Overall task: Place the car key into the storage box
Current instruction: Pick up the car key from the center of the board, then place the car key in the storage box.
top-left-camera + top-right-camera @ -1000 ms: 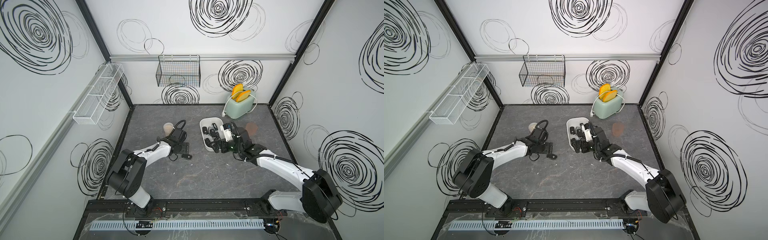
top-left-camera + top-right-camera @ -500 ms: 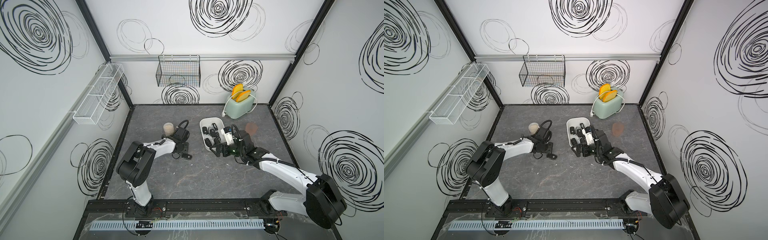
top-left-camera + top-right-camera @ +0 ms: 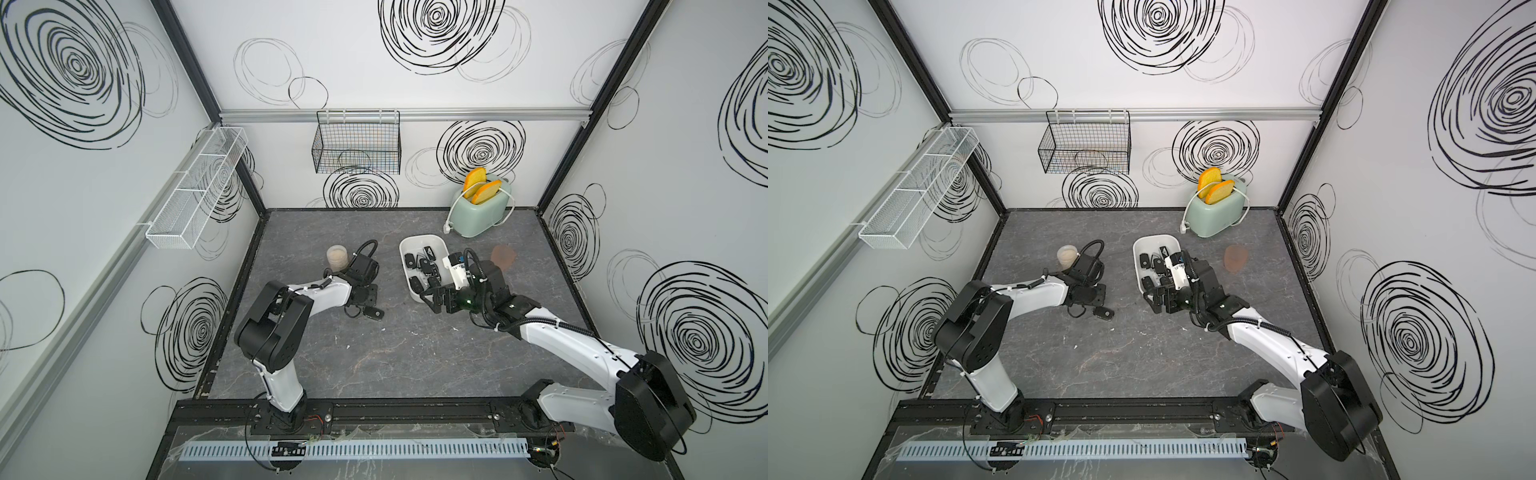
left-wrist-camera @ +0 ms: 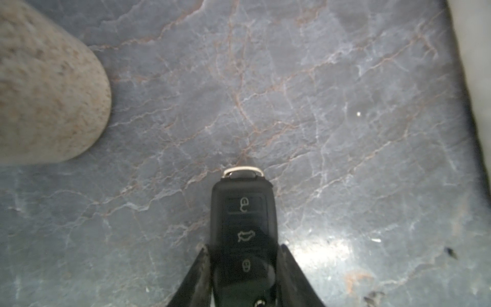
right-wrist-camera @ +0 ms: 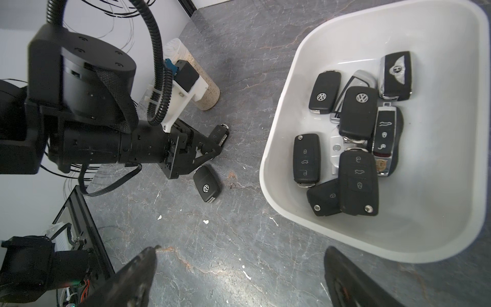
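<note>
Key (image 4: pixel 243 212) clamped in left gripper (image 4: pixel 243 248), near cup (image 4: pixel 39 87). Right gripper (image 5: pixel 241 249) wide open beside box (image 5: pixel 398 239). Box holds piled keys (image 5: pixel 358 114). On table (image 5: pixel 212 239): spare key (image 5: pixel 206 186).

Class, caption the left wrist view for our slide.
Left gripper shut on a black car key; grey tabletop and speckled cup behind.

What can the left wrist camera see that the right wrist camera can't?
Only the left wrist view shows the button pictures on the car key, pinched by the left gripper, jaws shut on it. Only the right wrist view shows inside the storage box, with its pile of keys, plus a spare key lying logo-up on the table. Both show the held key, the speckled cup and the grey table.
</note>
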Controlling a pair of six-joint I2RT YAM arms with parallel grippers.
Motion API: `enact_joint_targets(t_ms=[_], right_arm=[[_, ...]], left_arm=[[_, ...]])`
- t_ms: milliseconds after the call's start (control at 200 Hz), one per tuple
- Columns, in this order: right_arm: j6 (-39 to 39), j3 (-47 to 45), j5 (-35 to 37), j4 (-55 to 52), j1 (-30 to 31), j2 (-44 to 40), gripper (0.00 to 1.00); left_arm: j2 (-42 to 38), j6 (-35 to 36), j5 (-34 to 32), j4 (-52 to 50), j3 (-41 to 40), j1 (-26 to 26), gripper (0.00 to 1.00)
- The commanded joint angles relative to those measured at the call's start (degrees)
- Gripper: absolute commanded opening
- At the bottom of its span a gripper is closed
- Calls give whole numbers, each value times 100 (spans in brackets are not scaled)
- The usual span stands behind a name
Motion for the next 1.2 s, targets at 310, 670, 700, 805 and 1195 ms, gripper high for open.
enact_joint_targets(t_ms=[310,670,700,805,1195], right_arm=[[44,-193,370,-39,-26,-234,99],[106,-246,436,-65,-53,-453,99],[110,-251,443,-64,-53,-494,99],[110,-283,478,-77,-70,-629,99],[93,-484,567,-203,-159,-1052,99]], left_arm=[[-698,-325,306,-227,627,-532,27],[-539,-558,655,-236,1809,-1244,28],[-457,-533,670,-267,1931,-1285,28],[-131,-444,705,-402,2356,-1370,28],[1101,-438,798,-688,3416,-1506,28]])
